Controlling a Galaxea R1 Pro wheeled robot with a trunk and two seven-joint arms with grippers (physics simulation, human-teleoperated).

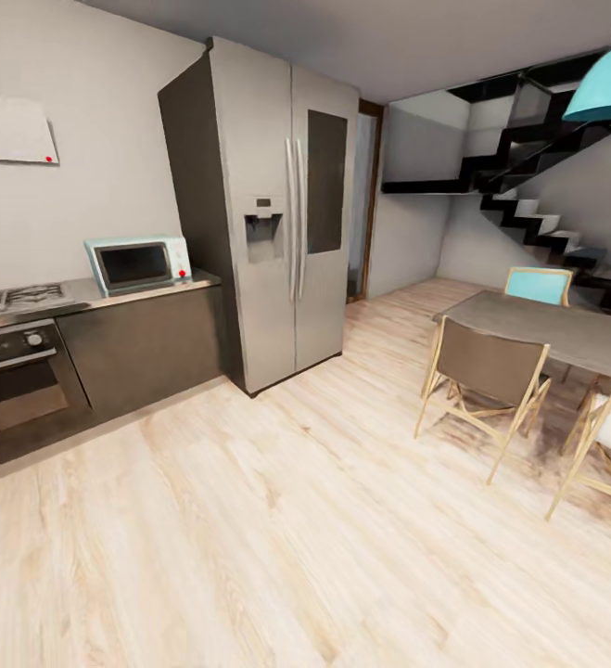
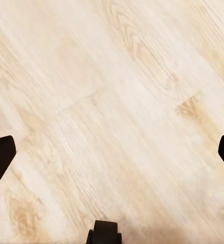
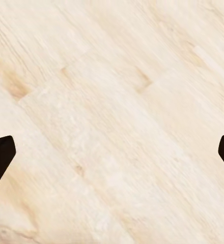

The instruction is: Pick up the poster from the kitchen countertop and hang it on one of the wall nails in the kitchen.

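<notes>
Progress looks nil as far as these views go: both hands are spread wide with nothing between the fingers, each wrist camera looking down at bare plank floor (image 1: 277,538). The left hand (image 2: 112,152) shows a dark fingertip at each side of its view, well apart; the right hand (image 3: 112,152) stands the same way. The poster is not in sight, so I cannot say where it lies. Finding it, lifting it and hanging it on a nail are all left, I judge.

A stretch of counter (image 1: 110,295) runs along the left wall, carrying a microwave (image 1: 138,263) and ending against the tall fridge (image 1: 277,204); a hob (image 1: 13,299) sits over an oven (image 1: 18,376) further left. Open floor spreads ahead and to the middle. On the right, the table (image 1: 555,329) and chairs (image 1: 481,385) crowd that side, with stairs (image 1: 537,223) behind. The clearest lane runs along the cabinet fronts.
</notes>
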